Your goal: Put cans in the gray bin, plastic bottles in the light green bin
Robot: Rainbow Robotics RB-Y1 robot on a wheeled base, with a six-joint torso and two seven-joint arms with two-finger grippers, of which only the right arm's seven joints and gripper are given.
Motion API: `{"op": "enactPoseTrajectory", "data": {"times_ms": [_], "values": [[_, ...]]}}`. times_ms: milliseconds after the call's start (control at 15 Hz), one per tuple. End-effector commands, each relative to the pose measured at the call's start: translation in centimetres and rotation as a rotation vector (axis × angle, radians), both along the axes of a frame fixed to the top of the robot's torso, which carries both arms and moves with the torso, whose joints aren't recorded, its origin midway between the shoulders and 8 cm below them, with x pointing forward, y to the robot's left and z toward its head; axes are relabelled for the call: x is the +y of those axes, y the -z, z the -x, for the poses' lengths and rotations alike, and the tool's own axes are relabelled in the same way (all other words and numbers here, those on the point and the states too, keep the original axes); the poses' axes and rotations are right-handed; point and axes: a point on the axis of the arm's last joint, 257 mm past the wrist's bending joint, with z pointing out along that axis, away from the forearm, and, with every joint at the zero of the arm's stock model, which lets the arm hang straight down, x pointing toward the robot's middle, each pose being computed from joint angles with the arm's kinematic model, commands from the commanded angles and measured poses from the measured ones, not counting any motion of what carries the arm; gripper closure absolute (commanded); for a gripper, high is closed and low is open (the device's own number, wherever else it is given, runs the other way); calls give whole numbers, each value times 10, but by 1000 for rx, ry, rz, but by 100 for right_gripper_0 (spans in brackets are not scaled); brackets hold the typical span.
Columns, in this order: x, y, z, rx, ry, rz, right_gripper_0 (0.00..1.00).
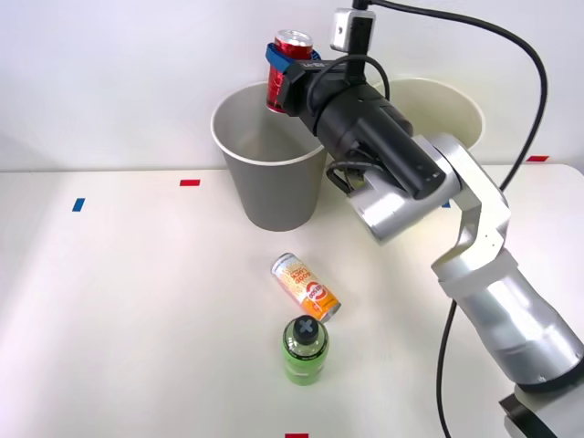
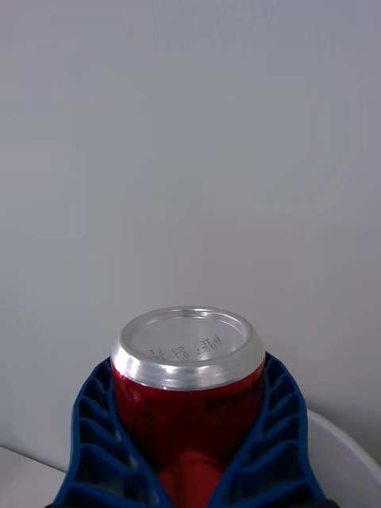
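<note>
The right gripper [image 1: 285, 71] is clamping the red can [image 1: 287, 68] above the gray bin [image 1: 270, 187]; the orange-and-white can [image 1: 305, 286] is lying before that bin

A robotics lab or test room is suggested rather than a home. A plain white table [image 1: 137, 301] is set against a bare, pale wall [image 1: 109, 73], and nothing domestic is seen around it. Small red tape marks [image 1: 190, 182] and a blue tape mark [image 1: 78, 204] are stuck on the tabletop, as placement markers are in trial setups. A silver and black robot arm [image 1: 474, 246] with a loose black cable [image 1: 525, 55] is mounted over the table, and a small camera module [image 1: 349, 31] is fixed at its wrist.
</note>
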Motion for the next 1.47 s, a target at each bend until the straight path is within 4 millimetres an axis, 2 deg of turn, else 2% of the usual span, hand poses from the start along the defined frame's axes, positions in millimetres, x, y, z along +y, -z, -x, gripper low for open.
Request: {"op": "enactPoseTrajectory", "data": {"times_ms": [67, 333, 400, 467, 533, 1133, 1333, 1467], "values": [[18, 0, -19, 12, 8, 33, 100], [26, 6, -26, 30, 9, 44, 100], [26, 6, -26, 30, 9, 44, 70], [27, 6, -25, 32, 6, 41, 8], [27, 5, -25, 30, 7, 40, 0], [32, 3, -23, 19, 12, 42, 0], [23, -7, -20, -18, 21, 39, 0], [6, -22, -1, -62, 13, -7, 0]]}}
